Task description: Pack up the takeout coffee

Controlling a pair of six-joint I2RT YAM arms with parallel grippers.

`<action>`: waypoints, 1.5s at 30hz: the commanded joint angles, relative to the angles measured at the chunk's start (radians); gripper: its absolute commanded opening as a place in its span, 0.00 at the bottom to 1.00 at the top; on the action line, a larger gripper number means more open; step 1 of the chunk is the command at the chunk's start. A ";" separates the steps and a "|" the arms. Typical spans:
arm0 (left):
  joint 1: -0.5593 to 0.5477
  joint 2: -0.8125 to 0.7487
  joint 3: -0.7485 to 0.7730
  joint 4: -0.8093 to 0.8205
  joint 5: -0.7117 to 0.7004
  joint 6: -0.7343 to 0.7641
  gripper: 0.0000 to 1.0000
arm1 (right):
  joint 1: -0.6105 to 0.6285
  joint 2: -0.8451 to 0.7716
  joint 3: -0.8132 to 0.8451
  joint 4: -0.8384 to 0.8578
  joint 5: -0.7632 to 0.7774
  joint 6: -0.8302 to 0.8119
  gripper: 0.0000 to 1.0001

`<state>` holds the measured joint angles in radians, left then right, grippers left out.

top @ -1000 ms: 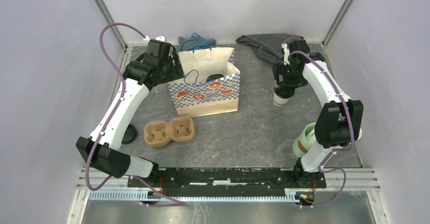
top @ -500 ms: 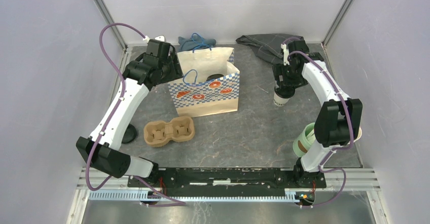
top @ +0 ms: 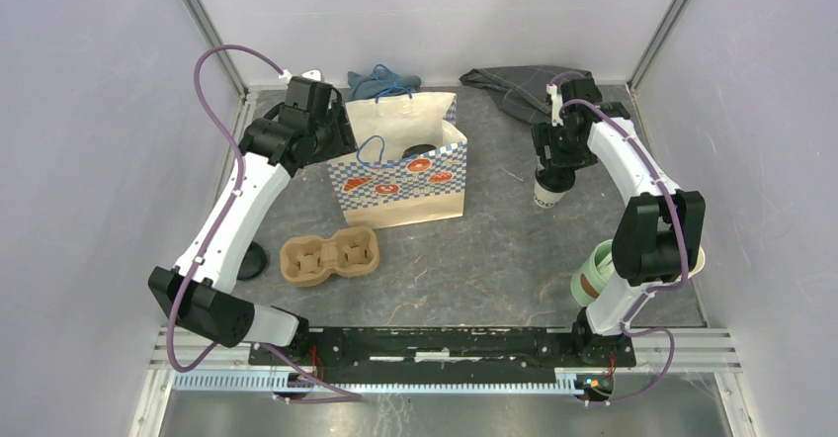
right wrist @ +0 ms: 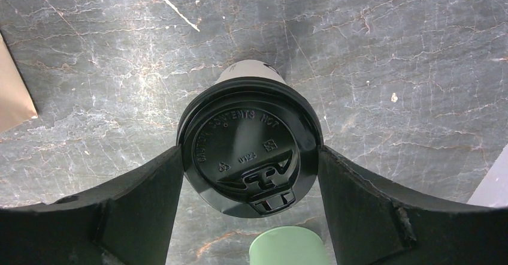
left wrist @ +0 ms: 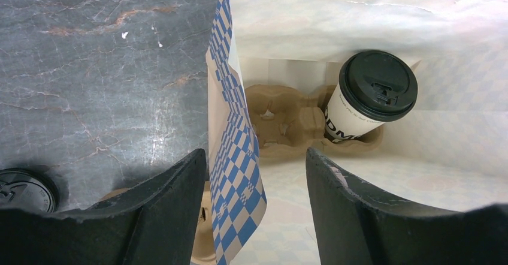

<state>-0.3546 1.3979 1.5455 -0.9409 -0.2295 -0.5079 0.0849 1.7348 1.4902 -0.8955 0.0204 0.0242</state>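
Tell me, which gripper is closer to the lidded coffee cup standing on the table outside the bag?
Right. The right gripper sits over that coffee cup, a finger on each side of its lid. The left gripper is far off, straddling the paper bag's wall.

1 tan pulp cup carrier [top: 330, 255] with 2 lobes lies on the grey marbled table [top: 474, 249], centre-left. 1 loose black lid [top: 254, 259] sits just left of it. 1 mint-green cup [top: 593, 272] is at near right. Dark grey cloth [top: 514, 86] and blue cloth [top: 380, 81] lie along the rear edge
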 commanded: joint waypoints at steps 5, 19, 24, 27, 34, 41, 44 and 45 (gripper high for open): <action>0.005 -0.006 0.018 0.010 0.005 0.023 0.70 | 0.001 0.003 0.010 0.013 0.028 -0.009 0.87; 0.006 -0.008 0.005 0.014 0.013 0.024 0.73 | 0.002 -0.026 -0.030 0.017 0.031 0.022 0.83; 0.006 -0.008 0.017 0.008 0.003 0.025 0.76 | 0.002 -0.041 -0.011 0.020 0.021 0.020 0.79; 0.018 0.015 0.067 -0.050 -0.022 0.003 0.77 | 0.002 -0.083 -0.007 0.033 0.010 0.018 0.78; 0.039 0.034 0.145 -0.111 -0.040 -0.010 0.76 | 0.002 -0.226 -0.069 0.084 -0.015 -0.010 0.78; 0.039 0.021 0.140 -0.085 0.001 -0.026 0.76 | 0.002 -0.371 -0.153 0.168 -0.124 0.032 0.78; 0.039 0.015 0.132 -0.063 -0.005 -0.016 0.75 | 0.002 -0.427 -0.167 0.177 -0.147 0.042 0.78; 0.039 0.021 0.138 -0.062 -0.016 -0.007 0.74 | 0.002 -0.445 -0.168 0.171 -0.153 0.044 0.78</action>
<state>-0.3199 1.4357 1.6577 -1.0374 -0.2424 -0.5095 0.0849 1.3613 1.3296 -0.7837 -0.0772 0.0418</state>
